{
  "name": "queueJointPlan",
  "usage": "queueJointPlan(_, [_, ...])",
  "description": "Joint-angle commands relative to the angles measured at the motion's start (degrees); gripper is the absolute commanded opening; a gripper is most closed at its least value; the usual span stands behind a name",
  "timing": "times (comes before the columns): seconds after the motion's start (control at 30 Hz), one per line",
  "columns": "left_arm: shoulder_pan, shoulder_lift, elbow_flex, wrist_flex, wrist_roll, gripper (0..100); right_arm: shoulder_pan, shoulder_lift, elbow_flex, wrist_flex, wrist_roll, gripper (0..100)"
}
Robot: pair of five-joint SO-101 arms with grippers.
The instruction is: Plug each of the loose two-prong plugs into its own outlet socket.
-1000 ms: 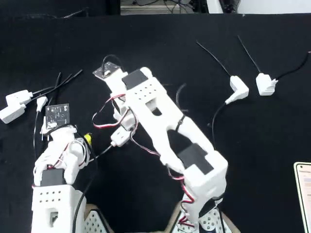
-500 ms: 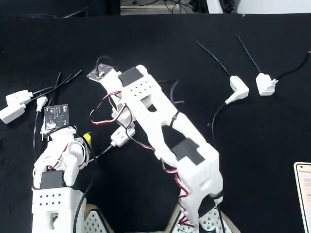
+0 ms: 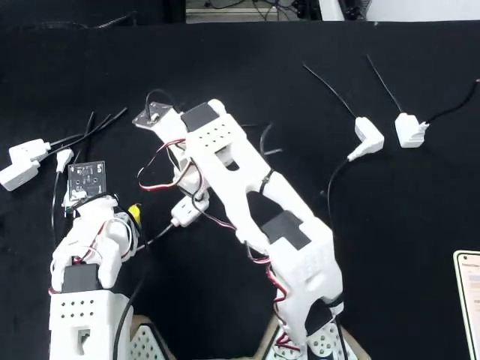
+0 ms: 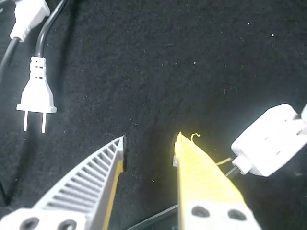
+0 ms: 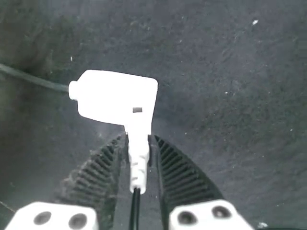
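i'm gripping a straight white plug, already in a white outlet socket, in the right gripper, over the table; my left gripper is hanging open near a loose two-prong plug. i'm reckoning this is the plugging-in step, so next i'm needing to finish pushing it in or let go.

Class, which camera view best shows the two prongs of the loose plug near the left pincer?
The left wrist view: the plug lies close, both prongs clear. The high view shows that plug small, prongs indistinct.
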Motion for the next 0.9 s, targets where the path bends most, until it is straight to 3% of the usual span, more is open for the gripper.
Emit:
queueJointPlan(0.0, [-0.4,-0.62,-0.66,0.35,0.35,18,1.32,-0.66,-2.95,1.85,1.41,1.0])
queueJointPlan(0.37, [-0.4,-0.62,-0.66,0.35,0.35,18,0.97,-0.4,-2.68,0.18,0.88,1.0])
queueJointPlan(0.47, [-0.4,-0.62,-0.66,0.26,0.35,18,0.35,-0.4,-2.15,-0.7,-2.55,1.0])
queueJointPlan(0.87, [-0.48,-0.62,-0.66,0.35,0.35,18,-2.9,-0.48,7.87,-11.52,-3.34,1.0])
